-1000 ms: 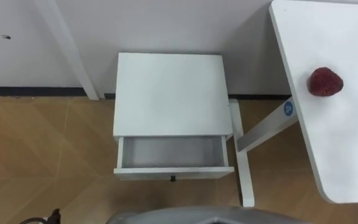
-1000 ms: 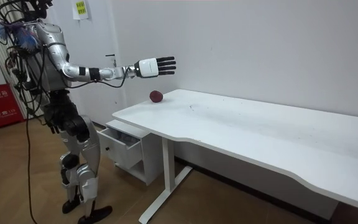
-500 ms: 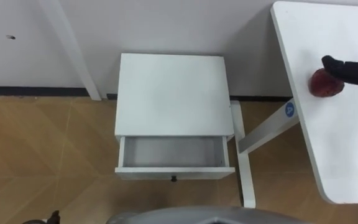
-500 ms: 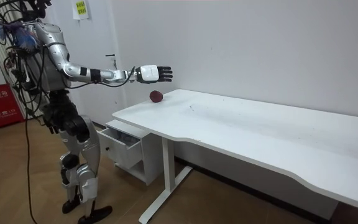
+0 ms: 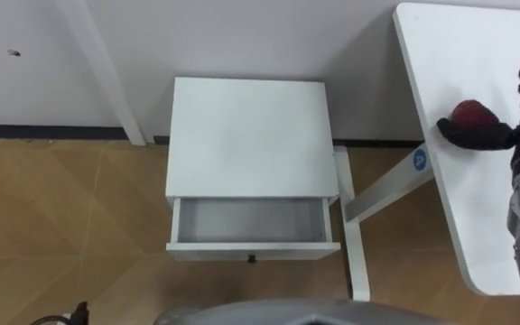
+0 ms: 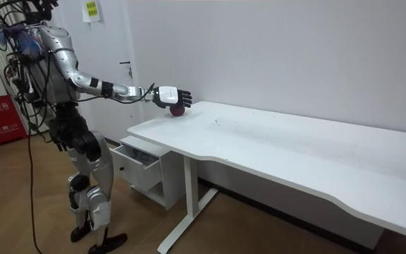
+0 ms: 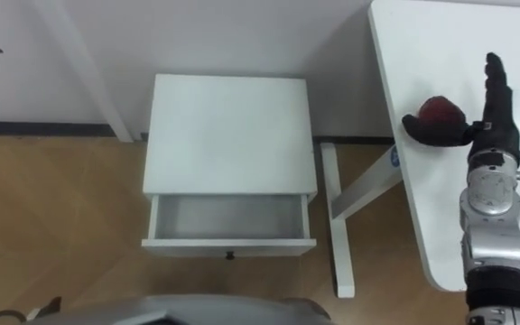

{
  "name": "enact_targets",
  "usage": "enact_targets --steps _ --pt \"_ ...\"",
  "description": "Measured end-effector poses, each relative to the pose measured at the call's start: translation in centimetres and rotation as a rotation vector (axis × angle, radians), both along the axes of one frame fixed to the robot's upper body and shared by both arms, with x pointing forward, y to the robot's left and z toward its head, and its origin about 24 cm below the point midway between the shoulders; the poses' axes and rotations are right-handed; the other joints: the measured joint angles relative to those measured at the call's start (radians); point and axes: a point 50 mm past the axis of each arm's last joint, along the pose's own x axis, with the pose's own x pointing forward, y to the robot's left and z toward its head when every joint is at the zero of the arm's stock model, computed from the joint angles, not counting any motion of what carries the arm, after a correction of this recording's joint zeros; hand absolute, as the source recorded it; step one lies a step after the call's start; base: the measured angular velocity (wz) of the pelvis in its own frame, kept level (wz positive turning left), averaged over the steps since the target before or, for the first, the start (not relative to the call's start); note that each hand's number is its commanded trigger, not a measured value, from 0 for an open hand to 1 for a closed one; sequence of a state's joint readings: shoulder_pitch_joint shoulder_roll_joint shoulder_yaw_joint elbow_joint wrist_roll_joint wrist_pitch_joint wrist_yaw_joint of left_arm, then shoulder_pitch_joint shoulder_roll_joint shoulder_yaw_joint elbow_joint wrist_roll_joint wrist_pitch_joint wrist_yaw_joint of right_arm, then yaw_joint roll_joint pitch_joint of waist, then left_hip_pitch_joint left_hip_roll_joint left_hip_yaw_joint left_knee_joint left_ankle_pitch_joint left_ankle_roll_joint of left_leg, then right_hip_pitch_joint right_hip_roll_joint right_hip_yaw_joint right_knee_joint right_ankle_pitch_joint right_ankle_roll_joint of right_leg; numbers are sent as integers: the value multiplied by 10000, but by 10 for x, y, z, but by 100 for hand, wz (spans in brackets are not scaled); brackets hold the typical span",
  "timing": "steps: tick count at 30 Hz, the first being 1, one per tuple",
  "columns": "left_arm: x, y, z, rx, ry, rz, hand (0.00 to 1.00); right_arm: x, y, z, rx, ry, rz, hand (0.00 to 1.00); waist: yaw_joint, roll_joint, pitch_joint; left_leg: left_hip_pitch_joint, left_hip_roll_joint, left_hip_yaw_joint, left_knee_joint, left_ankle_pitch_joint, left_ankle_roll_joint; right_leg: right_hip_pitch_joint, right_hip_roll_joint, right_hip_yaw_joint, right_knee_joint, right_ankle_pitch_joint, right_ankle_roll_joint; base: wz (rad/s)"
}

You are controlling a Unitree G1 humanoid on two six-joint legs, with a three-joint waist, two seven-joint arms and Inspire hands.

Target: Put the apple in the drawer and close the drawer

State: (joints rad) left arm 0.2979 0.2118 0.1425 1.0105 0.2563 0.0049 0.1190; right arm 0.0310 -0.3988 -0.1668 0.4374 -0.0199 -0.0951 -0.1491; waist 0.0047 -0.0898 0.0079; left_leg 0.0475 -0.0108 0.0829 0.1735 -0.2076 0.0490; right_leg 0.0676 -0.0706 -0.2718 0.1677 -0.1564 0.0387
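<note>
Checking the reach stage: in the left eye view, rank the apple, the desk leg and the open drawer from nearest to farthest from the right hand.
From the right hand:
1. Apple, on the desk, right at the hand.
2. Desk leg, below and left of the hand.
3. Open drawer, farther left, at the cabinet front.

1. White flat-topped table with a rounded corner (image 5: 477,181), standing against the wall.
2. Dark red round apple (image 5: 468,110), 1 item, lying directly on the table top near its edge at the wall end.
3. White square-topped bedside cabinet (image 5: 251,135), just beside the table's white leg frame (image 5: 355,226), its front drawer (image 5: 246,221) pulled open.
4. Light brown patterned wooden floor (image 5: 61,226), carrying the cabinet and the table.
</note>
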Motion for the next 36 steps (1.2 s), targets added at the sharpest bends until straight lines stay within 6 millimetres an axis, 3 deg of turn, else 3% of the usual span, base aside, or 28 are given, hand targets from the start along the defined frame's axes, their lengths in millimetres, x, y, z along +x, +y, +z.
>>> enact_targets --steps 14,15,16,17,20,36 --pt "-2 -1 0 -26 9 -6 0 -11 -2 -16 -155 1009 225 1 19 116 -61 9 -4 16 76 0 0 19 4 202 9 0 0 0" --pt "-1 -1 0 -38 -24 16 0 -11 -2 -18 -129 1072 245 27 19 128 -68 14 -3 5 75 0 0 31 4 197 9 0 0 0" --pt "-1 -1 0 -43 -47 15 0 -12 -1 -19 -110 1125 273 84 18 138 -72 23 -3 3 75 0 0 46 4 196 11 0 0 0" --pt "-1 -1 0 -47 -58 24 0 -12 -1 -19 -67 1124 268 100 1 146 -70 30 -3 -1 75 0 0 58 4 200 12 0 -1 0" --pt "-4 -1 -1 -67 -14 49 0 -18 -3 -27 78 1326 109 100 -10 181 -57 181 -8 -22 15 -2 0 217 4 192 7 1 -1 0" --pt "-8 -1 -2 -41 126 92 0 -21 -8 -27 -451 1193 -271 100 0 161 -68 179 -6 -27 26 -2 0 223 9 189 5 1 -1 0"
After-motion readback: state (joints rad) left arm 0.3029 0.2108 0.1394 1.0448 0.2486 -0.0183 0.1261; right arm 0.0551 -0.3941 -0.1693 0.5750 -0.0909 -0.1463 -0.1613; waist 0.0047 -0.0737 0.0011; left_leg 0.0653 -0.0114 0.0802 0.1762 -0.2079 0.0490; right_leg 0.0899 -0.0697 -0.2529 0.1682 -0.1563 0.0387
